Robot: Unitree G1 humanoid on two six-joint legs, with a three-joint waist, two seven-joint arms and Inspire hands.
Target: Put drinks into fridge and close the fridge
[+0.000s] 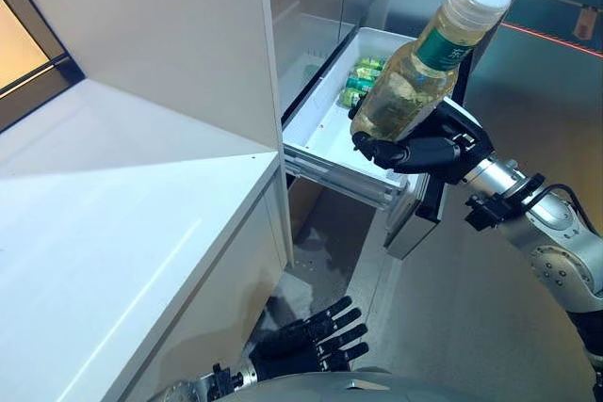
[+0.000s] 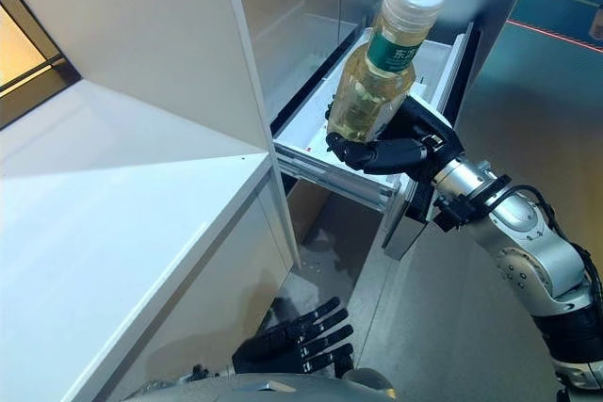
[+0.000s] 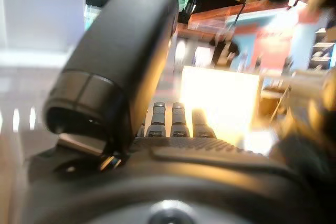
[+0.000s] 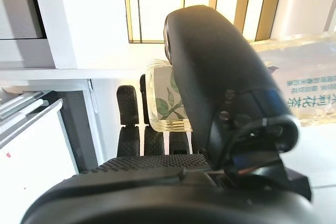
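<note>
Right hand fingers curl round the bottle, cap tilted up-right above the open drawer; left hand fingers spread.

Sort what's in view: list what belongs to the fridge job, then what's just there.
Job:
clear bottle of yellow drink with white cap, held by right hand
white pulled-out fridge drawer
green cans inside it

Just there:
white counter
left hand, open, moving
</note>
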